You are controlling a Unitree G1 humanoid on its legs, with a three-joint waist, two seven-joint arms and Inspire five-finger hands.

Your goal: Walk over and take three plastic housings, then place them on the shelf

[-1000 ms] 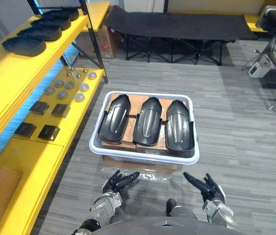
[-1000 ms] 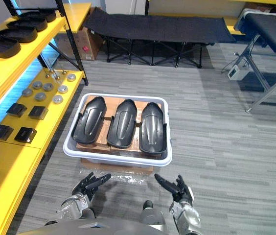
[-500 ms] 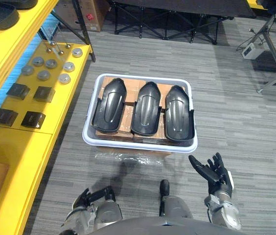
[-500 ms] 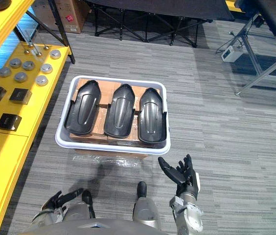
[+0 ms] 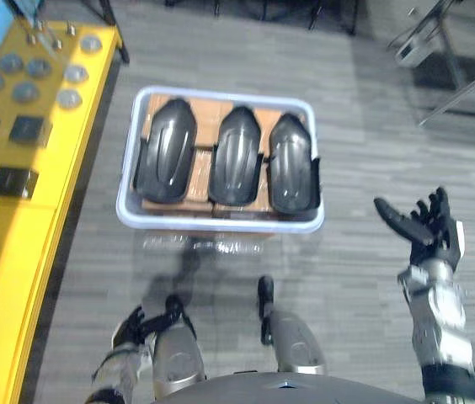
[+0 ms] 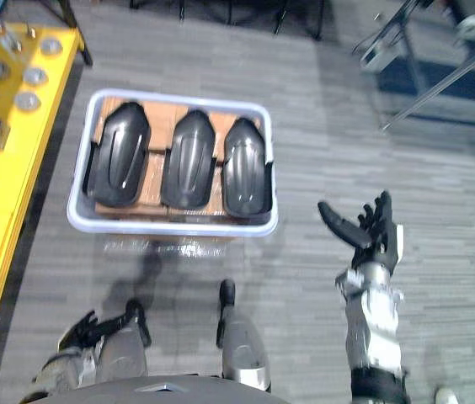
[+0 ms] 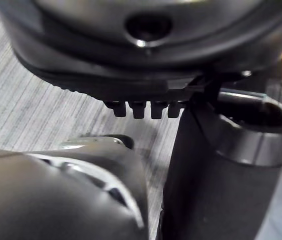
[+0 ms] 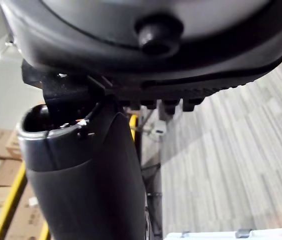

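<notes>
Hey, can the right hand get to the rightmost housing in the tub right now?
Probably yes: the right hand is open, off to the right of the tub, and nothing covers the rightmost housing.

Bright, even, soft from overhead. Pale sheen on the black housings (image 5: 237, 160), centre frame. Bluish glow upper left by the yellow shelf (image 5: 27, 219). Pretty bright in wrist views.

1. A white tub (image 5: 221, 224) stands on a brown cardboard box on the grey striped carpet floor (image 5: 364, 151).
2. Brown cardboard (image 5: 202, 122) lines the inside of the tub.
3. Crinkled clear plastic film (image 5: 212, 247) lies on the floor, touching the box's near side.
4. Round grey discs (image 5: 69, 98) sit in a cluster at the upper left.
5. Black square blocks (image 5: 27, 129) lie just beside the discs.
6. Slanted metal frame legs (image 6: 440, 84) and a small white box (image 6: 375, 55) are at the upper right.
</notes>
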